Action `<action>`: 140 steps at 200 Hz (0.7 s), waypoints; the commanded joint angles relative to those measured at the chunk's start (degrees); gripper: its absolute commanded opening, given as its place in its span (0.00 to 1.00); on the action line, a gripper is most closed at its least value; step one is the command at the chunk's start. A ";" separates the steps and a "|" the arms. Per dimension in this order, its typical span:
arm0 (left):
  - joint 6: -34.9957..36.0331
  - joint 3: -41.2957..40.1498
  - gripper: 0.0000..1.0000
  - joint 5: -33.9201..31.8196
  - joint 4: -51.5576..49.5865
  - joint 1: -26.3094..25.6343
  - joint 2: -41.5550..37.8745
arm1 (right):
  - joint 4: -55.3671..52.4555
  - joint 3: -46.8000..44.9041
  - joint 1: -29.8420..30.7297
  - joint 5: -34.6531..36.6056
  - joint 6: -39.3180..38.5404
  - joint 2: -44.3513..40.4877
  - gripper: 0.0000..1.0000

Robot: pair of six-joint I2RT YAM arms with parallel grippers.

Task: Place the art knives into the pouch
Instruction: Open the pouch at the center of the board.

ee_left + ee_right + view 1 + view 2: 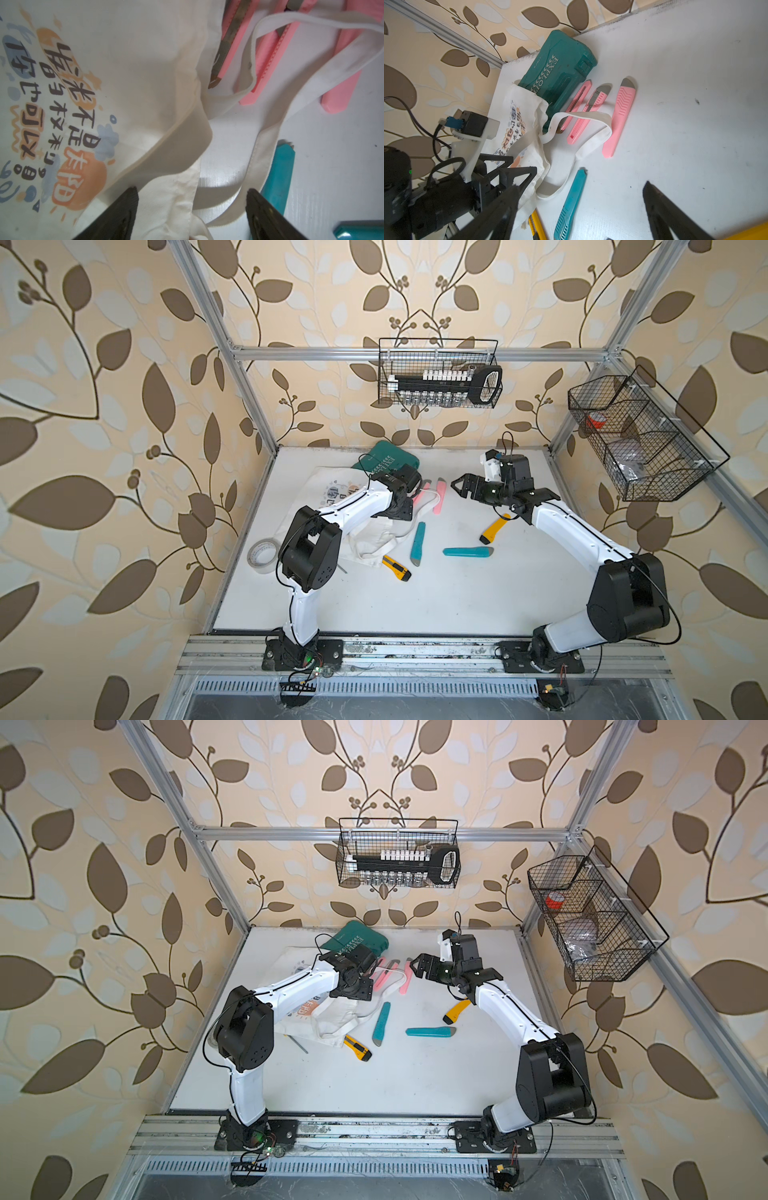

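Currently left hand (191,193) spread, empty, over pouch (328,485) mouth. Right hand (459,487) spread, empty, apparently nearer pink art knife (439,499): flat on tabletop (457,593) beside pouch, just ahead of that hand, long axis crosswise to reach.

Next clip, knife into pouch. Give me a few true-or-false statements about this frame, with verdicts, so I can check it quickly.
1. The left gripper and the right gripper are both open and empty. True.
2. A handle of the pouch lies across pink knives. True.
3. The green case hangs in a wire basket on the wall. False: it lies on the table, next to the pouch.
4. Every knife is already inside the pouch. False: the pink knives, teal knives and yellow knives all lie on the table outside it.
5. A tape roll lies on the table. True.
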 commanded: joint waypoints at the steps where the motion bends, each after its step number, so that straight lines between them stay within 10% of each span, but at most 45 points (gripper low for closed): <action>1: 0.12 3.95 0.84 -1.49 -1.10 1.94 0.93 | 1.21 -1.59 -0.41 -0.94 -1.30 -0.83 0.95; 94: 2.20 14.35 0.78 -1.87 0.30 6.71 10.10 | 1.57 -2.49 -0.49 -1.60 -2.02 -2.06 0.95; 140: 2.67 17.66 0.22 -2.23 -1.23 6.81 12.60 | 1.15 -2.50 -0.48 -1.44 -2.26 -1.93 0.92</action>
